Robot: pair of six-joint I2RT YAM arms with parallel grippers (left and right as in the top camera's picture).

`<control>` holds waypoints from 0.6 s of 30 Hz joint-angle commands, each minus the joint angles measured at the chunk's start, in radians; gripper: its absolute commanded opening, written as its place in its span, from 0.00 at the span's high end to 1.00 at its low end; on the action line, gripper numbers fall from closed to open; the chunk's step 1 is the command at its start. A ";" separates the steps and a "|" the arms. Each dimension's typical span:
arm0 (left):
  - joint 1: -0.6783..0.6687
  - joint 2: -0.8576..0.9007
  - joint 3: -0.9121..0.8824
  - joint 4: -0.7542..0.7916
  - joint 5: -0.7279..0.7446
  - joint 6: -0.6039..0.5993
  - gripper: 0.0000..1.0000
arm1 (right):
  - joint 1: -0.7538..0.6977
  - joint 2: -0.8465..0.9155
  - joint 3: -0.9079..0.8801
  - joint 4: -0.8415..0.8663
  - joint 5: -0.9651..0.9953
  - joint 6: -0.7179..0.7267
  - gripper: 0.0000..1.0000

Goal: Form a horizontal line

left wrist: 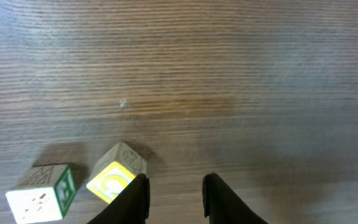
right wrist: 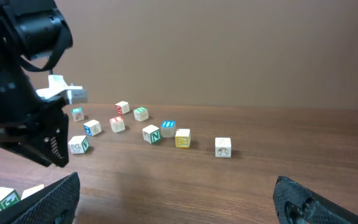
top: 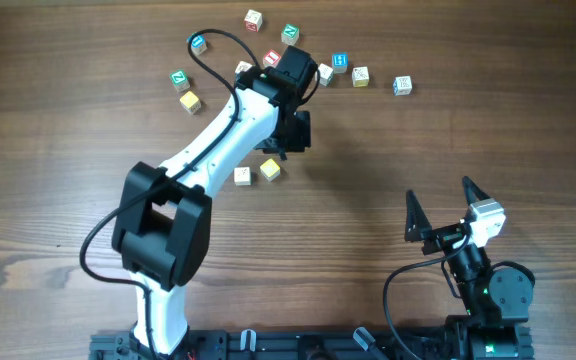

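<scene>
Several small lettered wooden cubes lie scattered at the far side of the table, among them a green one and a blue one. Two more lie side by side nearer the middle: a white and green cube and a yellow cube. My left gripper is only slightly open and empty, low over the table, with its left finger right beside the yellow cube. My right gripper is wide open and empty near the front right, far from the cubes.
The left arm stretches diagonally across the table's middle and covers some cubes at the back. In the right wrist view it stands at the left, with the row of scattered cubes behind it.
</scene>
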 commanded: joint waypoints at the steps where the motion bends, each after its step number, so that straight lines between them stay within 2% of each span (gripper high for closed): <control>1: -0.008 0.030 -0.008 0.024 -0.018 -0.010 0.77 | 0.005 -0.007 -0.001 0.006 -0.009 0.003 0.00; 4: -0.008 0.049 -0.008 0.033 -0.017 -0.011 0.81 | 0.005 -0.007 -0.001 0.006 -0.009 0.003 0.00; 18: -0.037 0.103 -0.008 0.092 -0.059 -0.011 0.81 | 0.005 -0.007 -0.001 0.006 -0.009 0.003 0.00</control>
